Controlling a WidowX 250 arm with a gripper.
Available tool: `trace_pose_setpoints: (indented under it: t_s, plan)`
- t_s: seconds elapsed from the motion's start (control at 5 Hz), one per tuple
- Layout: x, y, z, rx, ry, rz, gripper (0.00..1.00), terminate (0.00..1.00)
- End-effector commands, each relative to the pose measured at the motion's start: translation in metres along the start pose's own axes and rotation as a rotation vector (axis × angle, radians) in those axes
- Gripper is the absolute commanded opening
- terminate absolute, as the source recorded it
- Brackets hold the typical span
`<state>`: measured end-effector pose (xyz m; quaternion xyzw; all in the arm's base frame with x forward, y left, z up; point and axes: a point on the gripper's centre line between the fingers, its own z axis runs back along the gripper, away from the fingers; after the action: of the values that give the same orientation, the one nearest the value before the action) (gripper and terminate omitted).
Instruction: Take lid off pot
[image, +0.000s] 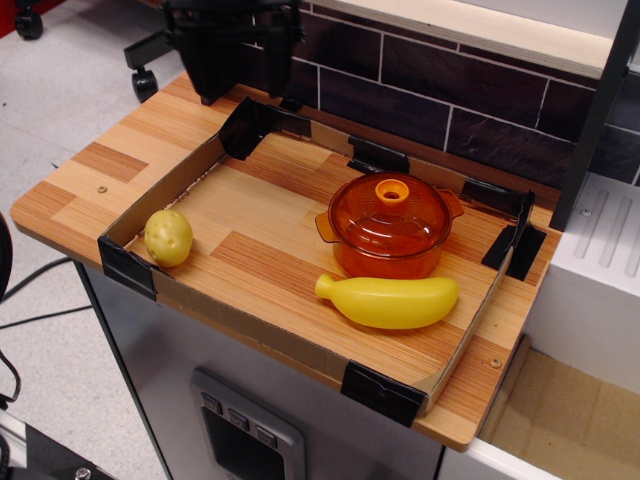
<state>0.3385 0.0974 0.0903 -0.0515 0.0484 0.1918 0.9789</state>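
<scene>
The orange pot stands at the back right of the cardboard-walled tray. The domed orange lid sits on the pot, with its lighter knob on top. My gripper is a dark shape at the top left, above the tray's back left corner and far from the pot. It holds nothing that I can see. Its fingers are too dark to make out.
A yellow banana lies just in front of the pot, touching or nearly touching it. A yellow-green potato sits at the tray's left front corner. A dark brick wall runs behind the tray. A black post stands at the right.
</scene>
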Motion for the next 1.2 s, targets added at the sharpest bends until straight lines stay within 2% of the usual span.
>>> trace_pose_setpoints:
  t_s: [0.0,0.4,0.6,1.0]
  plan:
    - [-0.033,-0.048,0.023,-0.048,-0.104,-0.075,1.00,0.00]
    - [-0.058,-0.084,0.026,-0.112,-0.122,-0.123,1.00,0.00]
    - [-0.064,-0.099,0.025,-0.143,-0.104,-0.133,1.00,0.00]
    - [-0.069,-0.108,0.001,-0.095,-0.096,-0.143,1.00,0.00]
